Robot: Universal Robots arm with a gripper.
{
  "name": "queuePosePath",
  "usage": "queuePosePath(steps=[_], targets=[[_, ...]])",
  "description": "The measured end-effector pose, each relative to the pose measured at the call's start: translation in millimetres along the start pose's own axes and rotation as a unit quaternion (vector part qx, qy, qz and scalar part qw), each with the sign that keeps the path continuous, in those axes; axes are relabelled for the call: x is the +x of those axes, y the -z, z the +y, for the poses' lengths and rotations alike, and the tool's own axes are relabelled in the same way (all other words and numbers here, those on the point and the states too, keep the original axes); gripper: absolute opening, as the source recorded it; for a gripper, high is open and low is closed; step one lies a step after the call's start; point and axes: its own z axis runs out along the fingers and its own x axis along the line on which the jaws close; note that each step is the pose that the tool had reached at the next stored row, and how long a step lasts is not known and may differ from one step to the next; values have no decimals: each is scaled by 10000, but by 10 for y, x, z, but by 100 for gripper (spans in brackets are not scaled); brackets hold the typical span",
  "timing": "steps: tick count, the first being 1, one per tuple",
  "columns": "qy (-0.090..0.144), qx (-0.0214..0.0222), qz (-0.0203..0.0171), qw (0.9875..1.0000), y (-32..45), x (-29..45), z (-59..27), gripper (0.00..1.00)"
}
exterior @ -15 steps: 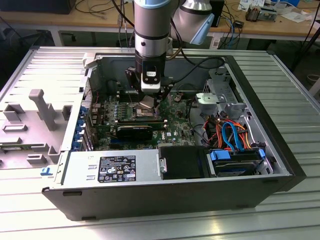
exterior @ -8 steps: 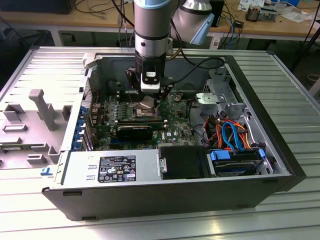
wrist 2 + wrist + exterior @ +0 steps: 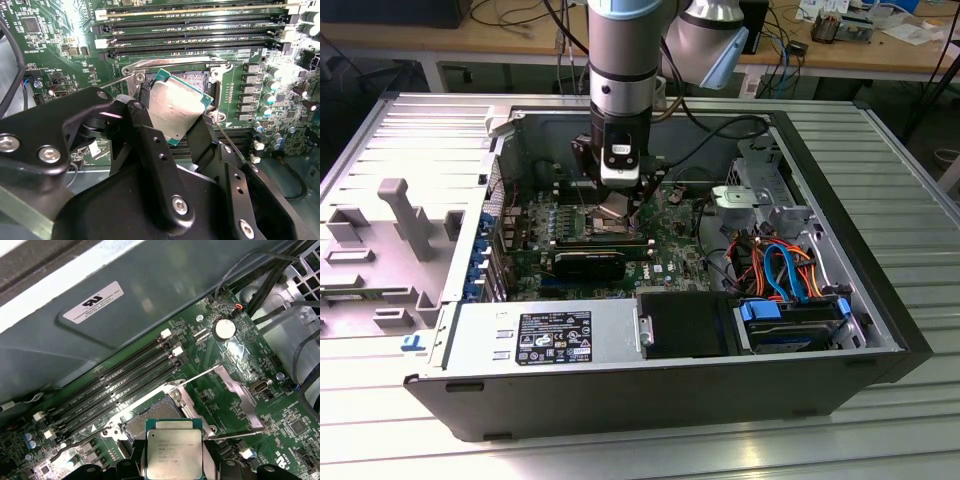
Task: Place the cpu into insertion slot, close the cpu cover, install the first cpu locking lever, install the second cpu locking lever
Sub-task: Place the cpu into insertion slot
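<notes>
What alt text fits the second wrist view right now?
The end effector grips the cpu between its black fingers, holding it tilted over the insertion slot, not yet seated. Long black memory slots run across the green motherboard beyond it.

The gripper holds the cpu over the motherboard inside the case

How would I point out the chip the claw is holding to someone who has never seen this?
Look inside the open computer case, at its green circuit board. At the square silver-rimmed socket, the black claw grips the cpu: a small flat square, dull silver top, green edge, unlike the long black memory slots nearby.
</notes>
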Motion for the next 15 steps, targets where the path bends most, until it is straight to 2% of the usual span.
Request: queuePosePath(steps=[15], targets=[[-112, 6, -6, 9999, -12, 0, 0, 54]])
